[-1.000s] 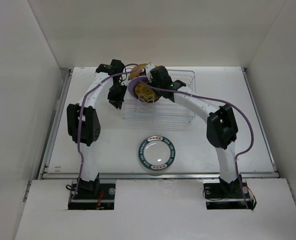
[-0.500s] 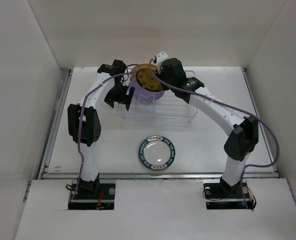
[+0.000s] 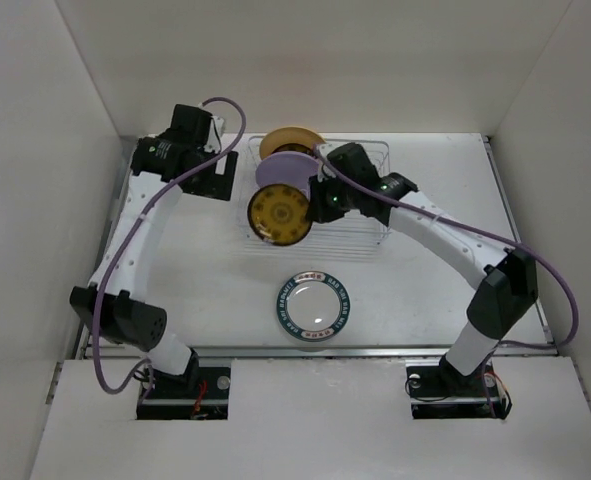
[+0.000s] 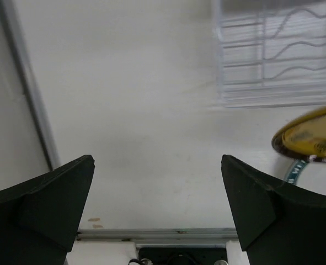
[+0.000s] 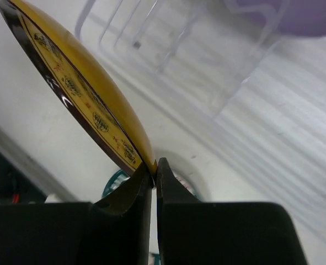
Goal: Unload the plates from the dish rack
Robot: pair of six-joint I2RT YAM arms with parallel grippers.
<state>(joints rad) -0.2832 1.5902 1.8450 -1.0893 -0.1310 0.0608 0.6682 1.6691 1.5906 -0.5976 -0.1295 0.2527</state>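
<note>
Left tool [image 3: 218, 184]: jaws wide, holding nothing, over the far left of the table [image 3: 195, 280], just left of the dish rack [image 3: 360, 235].
Orange-centred plate [image 3: 280, 215]: dark-rimmed, held tilted over the rack's near left part.
Lilac plate [image 3: 287, 168], tan plate [image 3: 293, 140]: upright in the rack's far left.
Teal-rimmed plate [image 3: 313, 306]: flat on the table, nearer than the rack.
Right tool [image 3: 322, 200]: narrow, pinching the orange-centred plate's right edge.

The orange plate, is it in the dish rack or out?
Out: the right gripper pinches the orange plate by its rim, held up free of the dish rack.
</note>
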